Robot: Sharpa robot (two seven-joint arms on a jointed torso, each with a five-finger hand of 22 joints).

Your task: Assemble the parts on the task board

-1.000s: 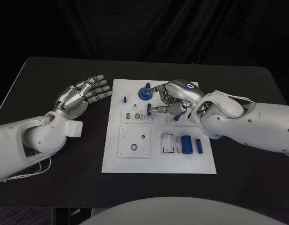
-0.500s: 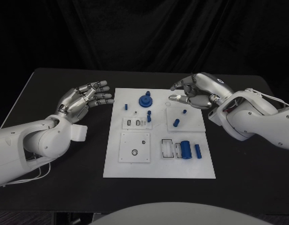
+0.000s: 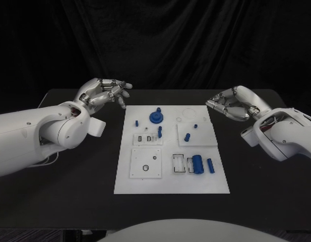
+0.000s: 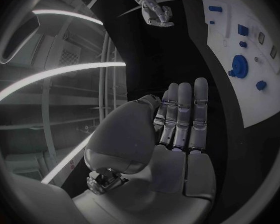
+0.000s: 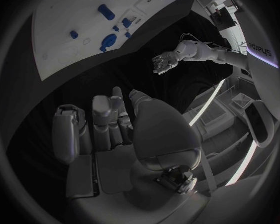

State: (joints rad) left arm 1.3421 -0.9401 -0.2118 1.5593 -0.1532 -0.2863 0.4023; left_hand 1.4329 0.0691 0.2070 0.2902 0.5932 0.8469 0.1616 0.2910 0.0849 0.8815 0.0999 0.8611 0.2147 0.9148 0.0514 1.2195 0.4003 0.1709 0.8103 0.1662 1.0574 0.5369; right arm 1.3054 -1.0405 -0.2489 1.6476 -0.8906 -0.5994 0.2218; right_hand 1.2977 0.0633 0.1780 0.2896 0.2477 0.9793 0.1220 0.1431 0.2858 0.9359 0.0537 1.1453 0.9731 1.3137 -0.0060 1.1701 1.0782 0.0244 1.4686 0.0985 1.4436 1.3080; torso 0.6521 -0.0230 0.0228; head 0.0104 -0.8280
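Fingers of the right hand [image 3: 232, 103] are curled on nothing, withdrawn from the board [image 3: 171, 181] since a second ago. Left hand [image 3: 104, 93] was raised, fingers loosely apart, empty. Parts [image 3: 197, 163] lie between both hands, released; reach appears finished.

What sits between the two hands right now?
In the head view, the white task board with its blue parts lies between the left hand and right hand.
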